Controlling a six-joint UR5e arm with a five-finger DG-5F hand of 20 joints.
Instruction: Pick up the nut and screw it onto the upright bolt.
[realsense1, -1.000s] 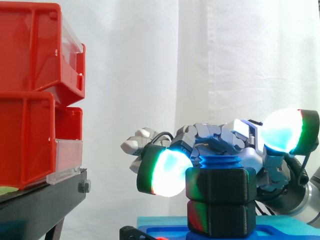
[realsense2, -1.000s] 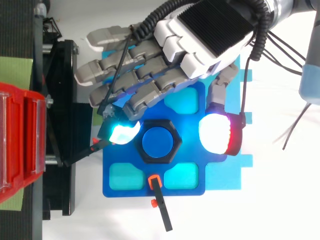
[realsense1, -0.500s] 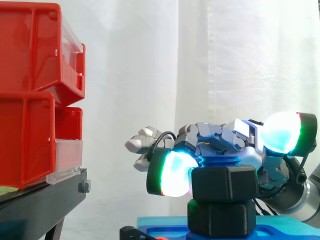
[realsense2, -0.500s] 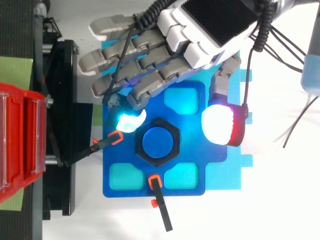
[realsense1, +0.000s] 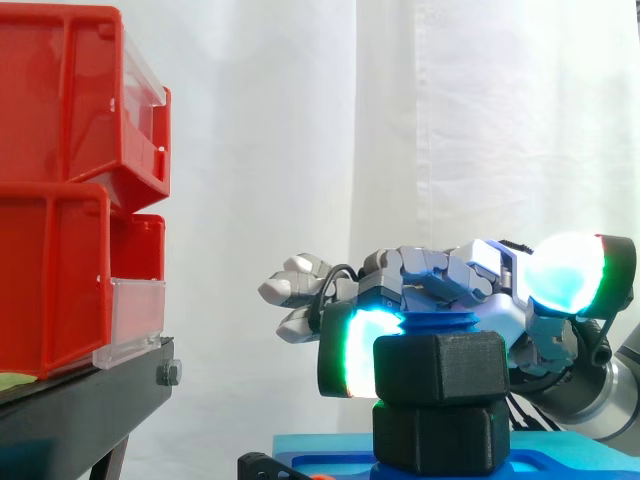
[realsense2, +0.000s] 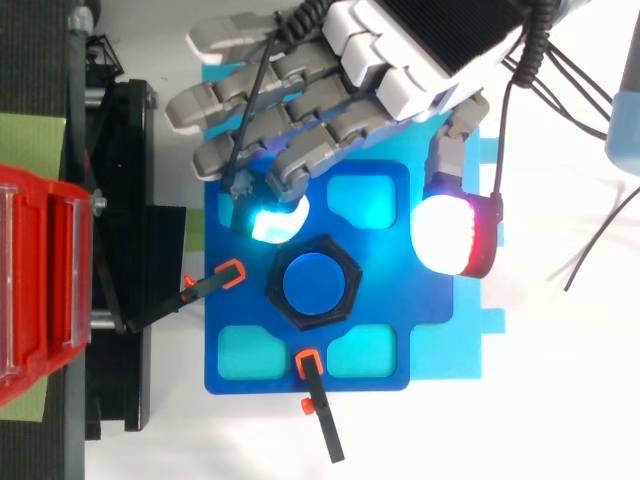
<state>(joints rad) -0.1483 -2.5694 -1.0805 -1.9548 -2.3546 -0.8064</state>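
So the nut (realsense1: 440, 366) sat threaded on the upright blue bolt (realsense1: 440, 322), with a few threads poking out above it. From the side you could see a second black hex block (realsense1: 440, 435) right under it, touching. From above those two merged into one black hex ring around the bolt's round blue top.

The hand (realsense2: 420, 45) reached in from about 1 o'clock in the top view. Its fingers were spread wide and holding nothing. One cyan-glowing fingertip (realsense2: 272, 215) was just beside the nut at 11 o'clock. The thumb pad (realsense2: 450, 235) was well apart, between 2 and 3 o'clock. From the side that fingertip overlapped the nut's left edge, and I couldn't tell if it actually touched.

The top view also gave the layout. The bolt rose from the middle of a blue plate (realsense2: 380, 340) on the white table (realsense2: 560, 400), with two black orange-tipped clamps (realsense2: 212, 286) at 9 and 6 o'clock. The red bins (realsense1: 60, 200) on their black stand (realsense1: 80, 400) were off at 9 o'clock.
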